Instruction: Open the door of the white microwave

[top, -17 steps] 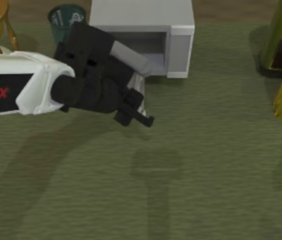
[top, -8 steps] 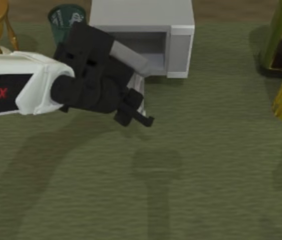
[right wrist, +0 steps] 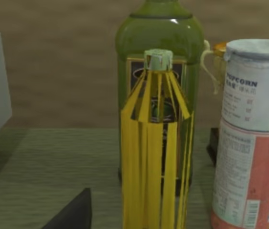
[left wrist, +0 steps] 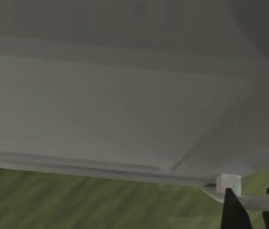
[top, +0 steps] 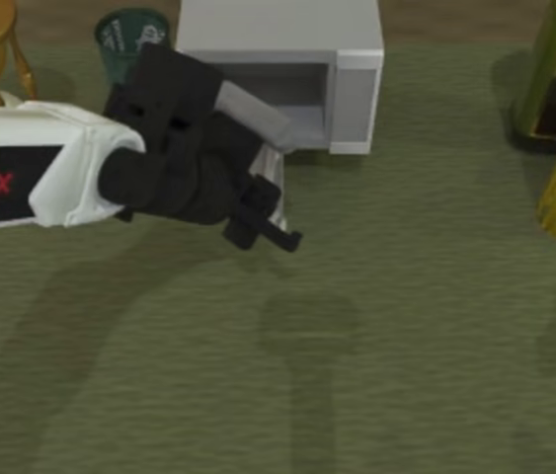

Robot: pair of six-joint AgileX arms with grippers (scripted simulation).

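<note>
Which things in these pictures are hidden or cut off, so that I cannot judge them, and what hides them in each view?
- Door: top view, mostly under the left arm; only a white strip shows.
- Left claw: top view, its grip on the handle is hidden by its own body.
- Handle: left wrist view, cut by the frame edge.
- Right claw: right wrist view, only a finger tip shows at the bottom left.
- Green bottle: top view, cut by the right edge.
- White microwave cavity: partly covered by the arm.

Top view overhead; left wrist close under door (left wrist: 124,109); right wrist faces bottle (right wrist: 158,71).
</note>
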